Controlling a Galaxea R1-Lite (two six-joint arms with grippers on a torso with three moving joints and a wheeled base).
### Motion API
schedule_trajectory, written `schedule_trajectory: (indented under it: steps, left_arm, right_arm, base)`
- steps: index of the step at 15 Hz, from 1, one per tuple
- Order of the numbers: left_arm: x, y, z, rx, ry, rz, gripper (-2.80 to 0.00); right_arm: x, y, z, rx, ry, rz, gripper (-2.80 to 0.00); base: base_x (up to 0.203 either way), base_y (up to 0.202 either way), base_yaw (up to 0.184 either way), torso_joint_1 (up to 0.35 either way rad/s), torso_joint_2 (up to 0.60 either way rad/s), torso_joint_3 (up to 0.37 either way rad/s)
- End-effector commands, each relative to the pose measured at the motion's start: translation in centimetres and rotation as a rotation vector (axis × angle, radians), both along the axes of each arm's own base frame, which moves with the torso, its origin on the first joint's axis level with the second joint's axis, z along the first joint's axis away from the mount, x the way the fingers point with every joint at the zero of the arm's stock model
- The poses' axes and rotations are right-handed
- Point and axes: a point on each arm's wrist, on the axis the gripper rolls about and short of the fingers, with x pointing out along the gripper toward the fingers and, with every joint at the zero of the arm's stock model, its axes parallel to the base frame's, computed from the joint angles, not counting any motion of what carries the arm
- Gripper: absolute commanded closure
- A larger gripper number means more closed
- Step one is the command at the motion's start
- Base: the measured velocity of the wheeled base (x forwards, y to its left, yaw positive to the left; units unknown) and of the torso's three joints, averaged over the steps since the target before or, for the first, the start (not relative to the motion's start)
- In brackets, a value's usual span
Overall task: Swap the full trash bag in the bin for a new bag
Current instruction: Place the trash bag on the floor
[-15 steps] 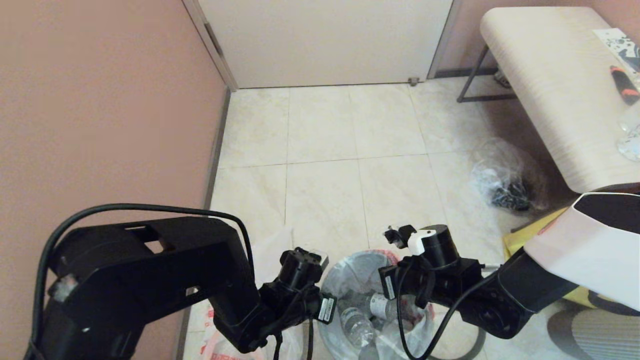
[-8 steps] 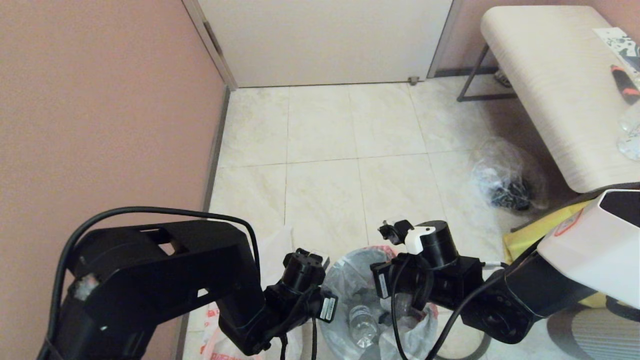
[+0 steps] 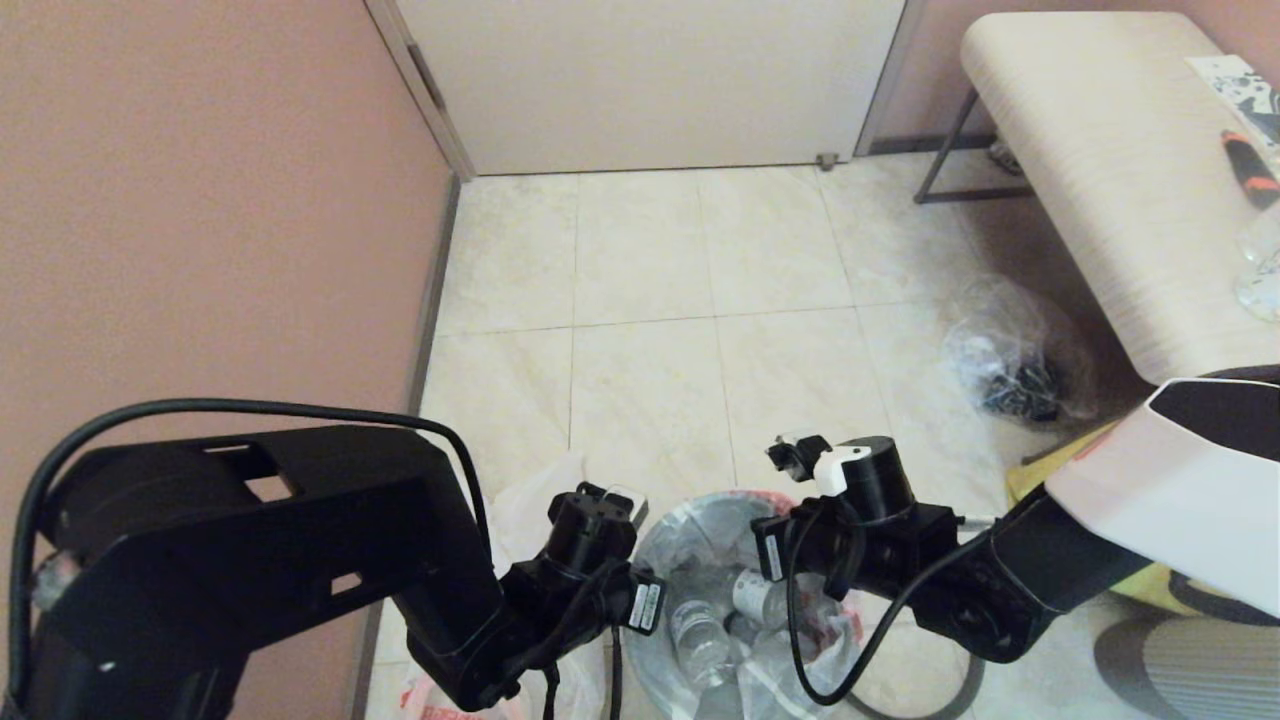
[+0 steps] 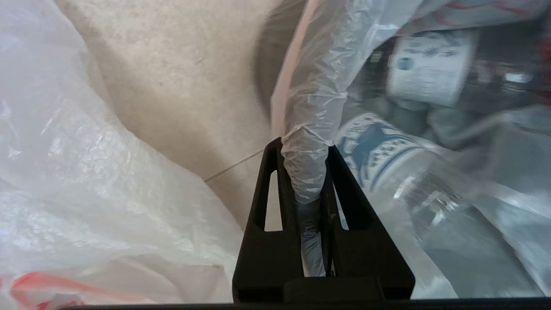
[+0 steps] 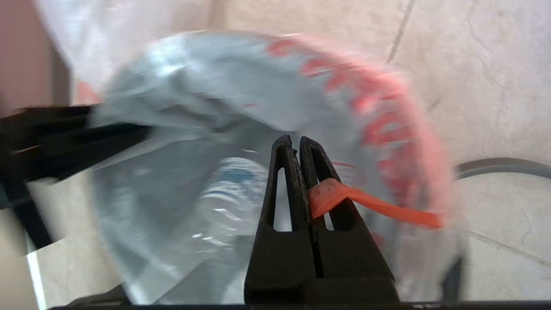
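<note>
Here, the left claw (image 4: 304,148) clamps a bunched fold of the full trash bag (image 4: 318,77). The right claw (image 5: 295,144) is closed on its orange handle (image 5: 370,206); the bin's rim hoop (image 5: 503,165) lies on the floor.

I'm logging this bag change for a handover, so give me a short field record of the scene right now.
stage: full trash bag gripped on both sides, in or just above the bin
left gripper: shut on a bunched white edge of the bag
right gripper: shut on its orange-red handle
contents: clear bottles
new bag: limp on the floor beside the bin, by the wall
nearby: clear bag with dark contents, under the bench
</note>
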Motion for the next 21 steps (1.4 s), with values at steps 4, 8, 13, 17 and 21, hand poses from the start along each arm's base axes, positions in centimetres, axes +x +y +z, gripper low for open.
schedule_trajectory:
  steps: [4,8,13,17,21]
  left_arm:
    - [1.4,-0.2,-2.4,0.075,-0.012,0.042,0.00]
    - [1.5,-0.2,-3.4,0.110,-0.012,0.031,0.00]
    - [1.8,-0.6,-3.7,0.122,-0.051,0.044,0.00]
    - [1.7,-0.7,-3.8,0.123,-0.050,0.039,0.00]
    - [1.8,-1.0,-3.5,0.123,-0.063,0.045,0.00]
  right_arm:
    - [3.0,-1.0,-3.2,-0.009,0.041,-0.034,0.00]
    - [2.9,-0.7,-2.2,0.020,0.026,-0.009,0.00]
    - [1.2,0.3,0.1,0.050,-0.001,0.032,0.00]
    - [0.1,0.6,1.9,0.125,0.008,0.054,0.00]
    - [-1.1,1.1,3.4,0.156,-0.009,0.078,0.00]
  base:
    - [0.000,0.000,0.000,0.000,0.00,0.000]
    - [0.000,0.000,0.000,0.000,0.00,0.000]
    - [0.000,0.000,0.000,0.000,0.00,0.000]
    - [0.000,0.000,0.000,0.000,0.00,0.000]
    - [0.000,0.000,0.000,0.000,0.00,0.000]
